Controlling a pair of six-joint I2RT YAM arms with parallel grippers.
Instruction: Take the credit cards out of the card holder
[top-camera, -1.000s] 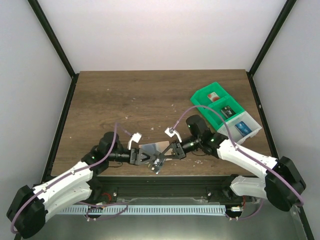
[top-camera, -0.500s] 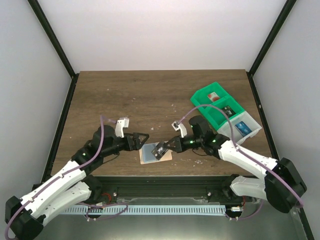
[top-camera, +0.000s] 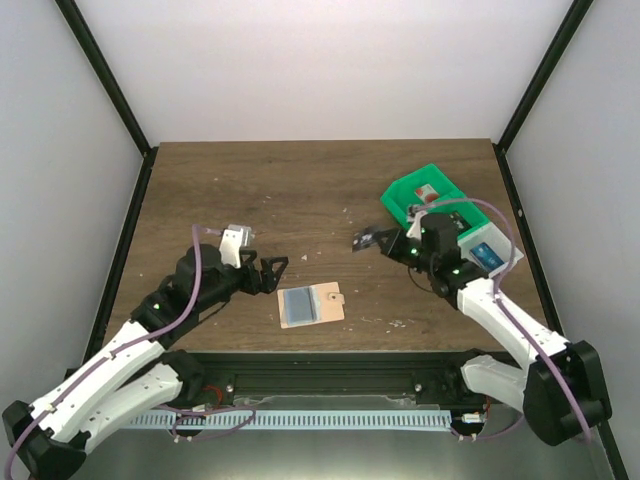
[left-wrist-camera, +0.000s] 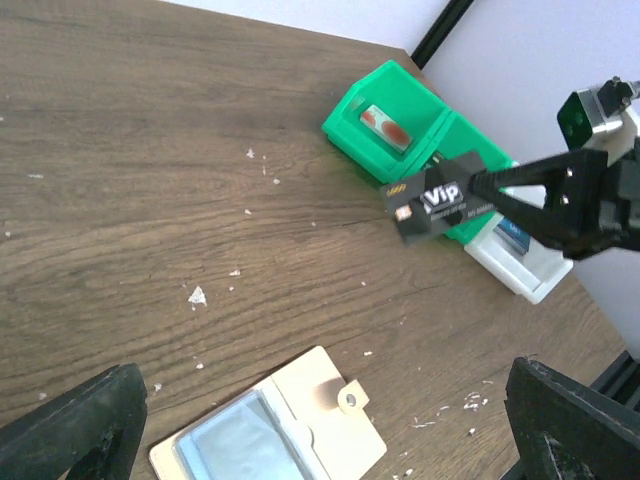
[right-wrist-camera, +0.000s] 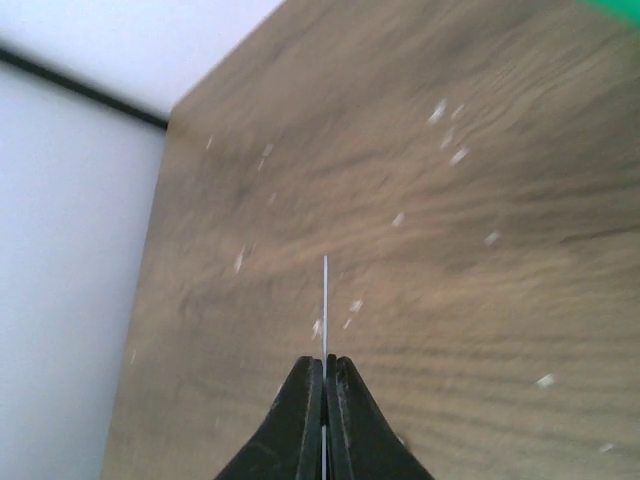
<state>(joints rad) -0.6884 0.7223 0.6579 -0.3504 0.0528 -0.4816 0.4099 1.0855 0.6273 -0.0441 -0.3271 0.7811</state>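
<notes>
The tan card holder (top-camera: 325, 302) lies open and flat near the table's front edge, its pale blue-grey pocket side (top-camera: 297, 304) facing up. It also shows in the left wrist view (left-wrist-camera: 340, 450). I cannot tell whether a card sits in that pocket. My right gripper (top-camera: 378, 240) is shut on the dark card (top-camera: 362, 240) and holds it in the air right of the holder. The card reads "VIP" in the left wrist view (left-wrist-camera: 437, 199) and shows edge-on in the right wrist view (right-wrist-camera: 324, 300). My left gripper (top-camera: 274, 274) is open and empty, just left of the holder.
A green-and-white compartment tray (top-camera: 402, 197) with small items stands at the right, close behind the right gripper; it shows in the left wrist view (left-wrist-camera: 352, 112) too. Small white specks lie scattered on the wooden table (top-camera: 250, 190). Black frame posts stand at the table's sides.
My right gripper has carried the dark card back and right, away from the holder toward the tray. My left gripper has let go of the dark card and drawn back left. The holder still lies flat.
</notes>
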